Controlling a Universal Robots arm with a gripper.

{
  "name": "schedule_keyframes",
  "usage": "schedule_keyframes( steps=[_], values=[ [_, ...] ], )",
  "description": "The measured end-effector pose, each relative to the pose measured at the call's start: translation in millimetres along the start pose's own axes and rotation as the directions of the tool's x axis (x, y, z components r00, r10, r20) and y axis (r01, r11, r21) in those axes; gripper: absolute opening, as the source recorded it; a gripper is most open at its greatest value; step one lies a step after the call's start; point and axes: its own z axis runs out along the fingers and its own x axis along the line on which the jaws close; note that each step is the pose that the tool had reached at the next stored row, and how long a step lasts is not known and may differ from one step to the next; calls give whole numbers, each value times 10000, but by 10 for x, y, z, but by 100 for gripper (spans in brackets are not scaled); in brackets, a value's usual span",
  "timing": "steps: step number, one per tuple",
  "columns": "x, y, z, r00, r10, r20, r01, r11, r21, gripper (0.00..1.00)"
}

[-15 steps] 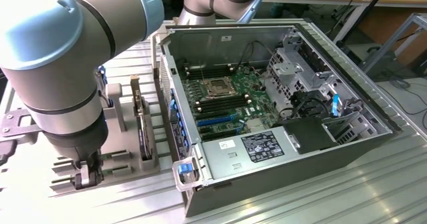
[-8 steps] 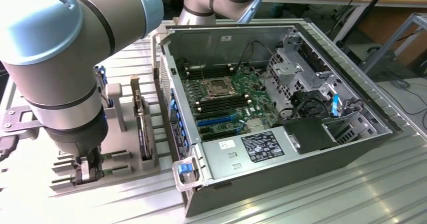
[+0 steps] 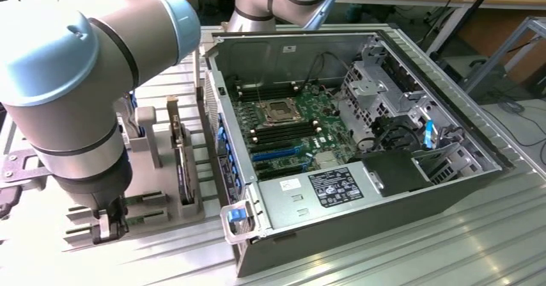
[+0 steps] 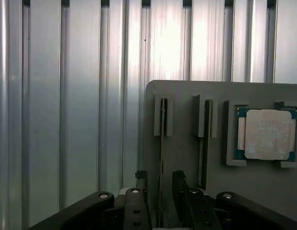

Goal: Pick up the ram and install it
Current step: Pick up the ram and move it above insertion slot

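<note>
Found the ram (image 4: pixel 161 143) standing on edge in a slot of the holder (image 4: pixel 184 148), presumably kept upright so that both flat faces were free for a pinch. Noted a second stick (image 4: pixel 204 143) in the neighbouring slot just beside it, and the processor (image 4: pixel 267 134) seated in its own recess farther along. Saw the gripper (image 4: pixel 160 177) poised over the middle of the ram, with fingers (image 4: pixel 141 179) parted to either side of it and a slim gap each way. Held nothing; seemed short of touching the board, though hard to be sure from that angle. Spotted the case (image 3: pixel 358 190) lying open just beside the holder, to the exterior view's right of it.
</note>
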Motion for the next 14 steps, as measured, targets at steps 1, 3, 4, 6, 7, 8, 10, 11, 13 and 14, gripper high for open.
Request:
schedule_keyframes(
  steps=[1,3,4,6,7,8,10,11,13,14],
  values=[
    [0,-1,17,10000,-9,0,9,10000,0,35],
    [0,-1,29,10000,-11,-1,11,10000,-1,35],
    [0,-1,31,10000,-12,-1,12,10000,-1,35],
    [0,-2,31,10000,-12,0,12,10000,-1,35],
    [-1,-1,32,10000,-12,0,12,10000,0,35],
    [1,-1,33,10000,-13,1,13,10000,1,35],
    [1,-1,33,10000,-12,1,12,10000,1,35],
    [1,-1,33,10000,-12,0,12,10000,0,35],
    [1,-1,33,10000,-12,1,12,10000,0,35],
    [1,-1,33,10000,-12,1,12,10000,1,33]
  ],
)
